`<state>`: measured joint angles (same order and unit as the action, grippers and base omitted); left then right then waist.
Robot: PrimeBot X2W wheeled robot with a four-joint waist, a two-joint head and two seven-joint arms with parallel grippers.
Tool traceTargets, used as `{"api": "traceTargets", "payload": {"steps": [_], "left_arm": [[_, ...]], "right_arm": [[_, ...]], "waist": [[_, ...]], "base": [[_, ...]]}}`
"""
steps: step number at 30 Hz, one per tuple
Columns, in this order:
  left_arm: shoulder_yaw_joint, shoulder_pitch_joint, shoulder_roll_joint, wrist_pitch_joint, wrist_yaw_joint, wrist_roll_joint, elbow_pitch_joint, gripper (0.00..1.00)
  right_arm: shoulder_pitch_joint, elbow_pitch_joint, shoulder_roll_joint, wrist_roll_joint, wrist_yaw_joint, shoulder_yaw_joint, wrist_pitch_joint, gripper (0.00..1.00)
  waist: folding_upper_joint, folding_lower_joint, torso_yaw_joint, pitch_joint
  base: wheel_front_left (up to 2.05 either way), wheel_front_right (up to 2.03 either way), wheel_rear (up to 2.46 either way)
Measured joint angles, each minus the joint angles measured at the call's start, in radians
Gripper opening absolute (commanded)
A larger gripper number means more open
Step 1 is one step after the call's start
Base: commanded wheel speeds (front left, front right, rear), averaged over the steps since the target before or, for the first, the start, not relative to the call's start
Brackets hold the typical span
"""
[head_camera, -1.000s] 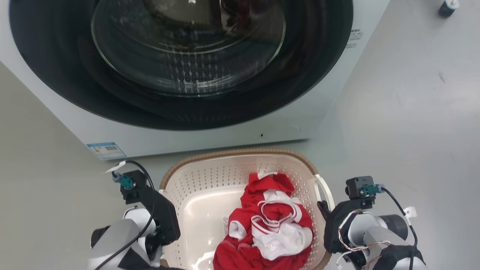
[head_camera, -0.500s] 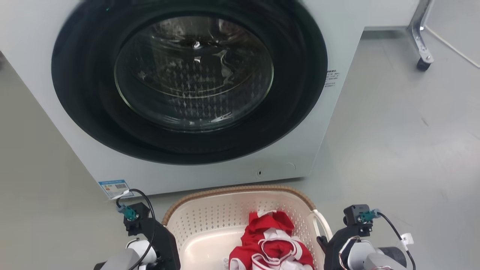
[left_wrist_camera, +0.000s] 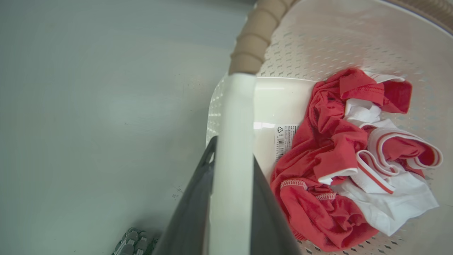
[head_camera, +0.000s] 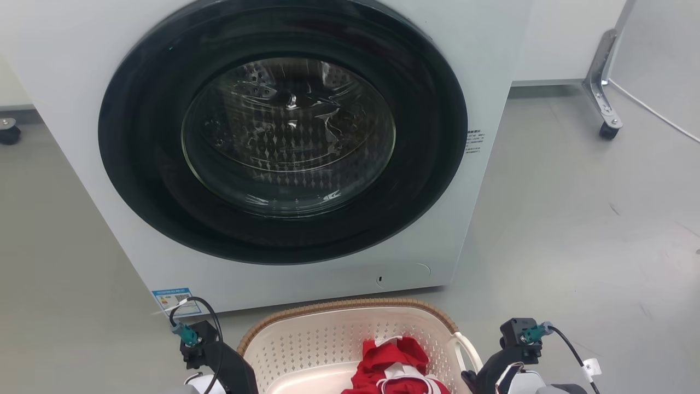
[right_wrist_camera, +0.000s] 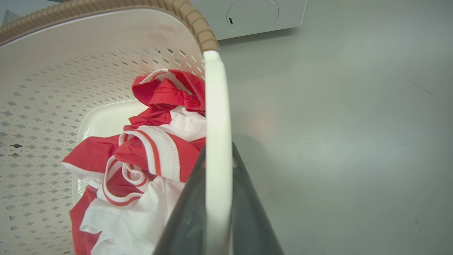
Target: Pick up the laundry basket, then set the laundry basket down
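The laundry basket (head_camera: 350, 302) stands just in front of the washing machine (head_camera: 492, 109), low in the head view, whose bottom edge cuts off its near half. Whether it rests on the floor (head_camera: 574, 219) or hangs clear of it cannot be told. The left pincer (left_wrist_camera: 231, 152) pinches the white left handle (left_wrist_camera: 233, 106), with a dark finger against each face. The finger bases run out of the left wrist view. The right pincer (right_wrist_camera: 217, 152) pinches the right handle (right_wrist_camera: 216, 99) the same way. Crumpled red and white clothes (left_wrist_camera: 339, 159) lie inside and cover part of a printed label (left_wrist_camera: 283, 138) on the basket's bottom; its print is too small to read. Reflections on the glass of the machine's round door (head_camera: 284, 131) blur what is in the drum, and the machine's top is cropped
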<state>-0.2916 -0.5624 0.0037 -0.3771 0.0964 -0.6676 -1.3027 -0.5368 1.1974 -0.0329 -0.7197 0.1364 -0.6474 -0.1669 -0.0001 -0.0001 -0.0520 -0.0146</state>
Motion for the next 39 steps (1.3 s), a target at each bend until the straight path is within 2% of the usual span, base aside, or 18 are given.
{"api": "traceTargets", "payload": {"steps": [39], "left_arm": [[-0.010,0.038,0.000,-0.018,-0.017,-0.033,0.000,0.00]], "right_arm": [[0.032,-0.029,-0.022,-0.086,0.000,-0.072,-0.052,0.00]], "waist": [[0.0001,0.0001,0.001,-0.028]], "base": [[0.00,0.00,0.00]]}}
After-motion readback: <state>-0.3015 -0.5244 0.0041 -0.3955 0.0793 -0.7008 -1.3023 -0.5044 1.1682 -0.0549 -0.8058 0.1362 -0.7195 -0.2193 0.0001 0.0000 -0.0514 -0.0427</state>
